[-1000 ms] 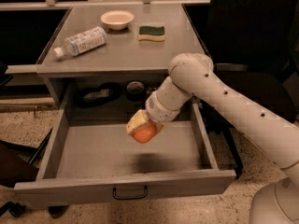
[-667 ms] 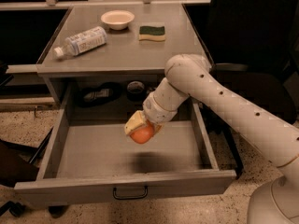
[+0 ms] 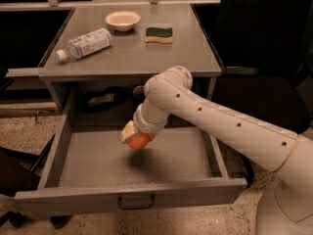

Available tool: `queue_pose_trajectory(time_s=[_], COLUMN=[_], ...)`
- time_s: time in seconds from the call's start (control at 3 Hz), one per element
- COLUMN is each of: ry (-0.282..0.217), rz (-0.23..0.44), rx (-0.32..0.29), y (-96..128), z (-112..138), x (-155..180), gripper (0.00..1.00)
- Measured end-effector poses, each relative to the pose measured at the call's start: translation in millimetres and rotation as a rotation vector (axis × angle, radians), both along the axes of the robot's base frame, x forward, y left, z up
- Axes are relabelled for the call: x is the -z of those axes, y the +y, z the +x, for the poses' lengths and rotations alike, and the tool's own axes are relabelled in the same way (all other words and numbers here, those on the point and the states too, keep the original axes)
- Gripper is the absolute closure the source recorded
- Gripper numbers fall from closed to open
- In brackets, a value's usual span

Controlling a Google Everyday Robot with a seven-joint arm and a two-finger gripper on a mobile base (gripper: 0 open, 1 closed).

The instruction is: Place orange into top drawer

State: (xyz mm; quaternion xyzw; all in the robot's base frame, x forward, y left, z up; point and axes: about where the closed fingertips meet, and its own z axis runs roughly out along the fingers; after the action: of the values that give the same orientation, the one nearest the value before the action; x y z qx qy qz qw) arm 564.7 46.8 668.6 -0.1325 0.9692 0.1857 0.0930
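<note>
The gripper is mostly hidden: the wrist end of the arm covers it from above, so only pale yellowish fingers show, clamped on the orange. Just the lower and right part of the fruit is visible; its top is tucked under the fingers. The orange hangs over the open top drawer, left of centre and toward the back, casting a soft shadow on the drawer floor; whether it touches the floor can't be told, but it looks held clear. The arm's base is cut off at the bottom-right corner. The drawer's right wall is partly blocked by the arm, and the dark bar handle sits mid-front panel. Behind the drawer, the shelf recess is dim, w/ a dark object inside that's hard to identify, and the arm's elbow hides its right part. On the table top: a clear plastic bottle lying on its side at left, a white bowl at the back, and a green-and-yellow sponge just right of the bowl, all well apart from the gripper. A black chair stands to the right, partly behind the arm.
</note>
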Motion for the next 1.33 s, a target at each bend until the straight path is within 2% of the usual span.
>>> queue_pose_trajectory(time_s=[0.33, 0.67, 1.0, 1.33], ry=[-0.071, -0.067, -0.025, -0.024], rz=[-0.052, -0.076, -0.068, -0.068], rx=[0.028, 0.029, 0.008, 0.008], y=[14, 26, 37, 37], z=[18, 30, 37, 38], x=[9, 26, 46, 47], gripper=[1.00, 1.00, 1.00, 0.81])
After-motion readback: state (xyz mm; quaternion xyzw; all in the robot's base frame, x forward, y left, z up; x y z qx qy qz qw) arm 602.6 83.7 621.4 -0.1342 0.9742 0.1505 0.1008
